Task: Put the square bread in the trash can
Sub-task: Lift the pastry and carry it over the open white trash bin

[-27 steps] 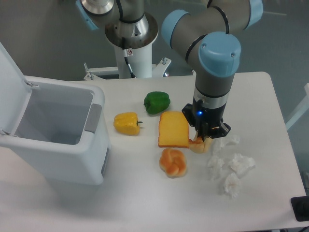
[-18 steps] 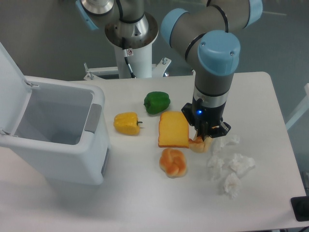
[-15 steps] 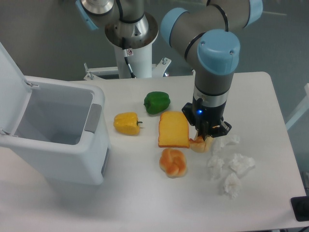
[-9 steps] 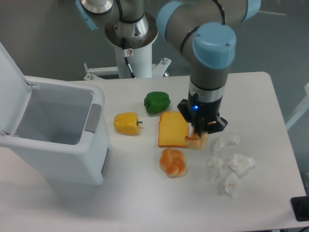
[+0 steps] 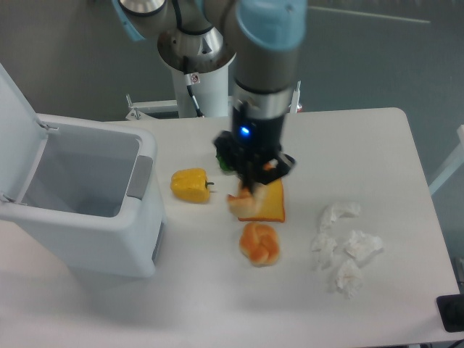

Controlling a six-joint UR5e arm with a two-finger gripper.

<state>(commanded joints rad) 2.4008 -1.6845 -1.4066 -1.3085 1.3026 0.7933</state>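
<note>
The square bread (image 5: 267, 206), a flat yellow-orange slice, lies on the table at the centre, its upper left part hidden by my gripper. My gripper (image 5: 246, 190) is above the bread's left edge, shut on a small lumpy pale croissant-like piece (image 5: 238, 204) and holding it off the table. The trash can (image 5: 87, 217) stands at the left. It is white, with its lid up and a grey panel (image 5: 141, 176) on its rim. The gripper is well to the right of the can.
A yellow pepper (image 5: 191, 184) lies between the can and the bread. A green pepper (image 5: 221, 162) is mostly hidden behind the gripper. A round orange-white bun (image 5: 260, 243) sits in front of the bread. Several crumpled white tissues (image 5: 342, 246) lie at the right.
My gripper has lifted the small pale piece from the bread's right side and carried it left across the bread. The bread, bun and peppers have not moved.
</note>
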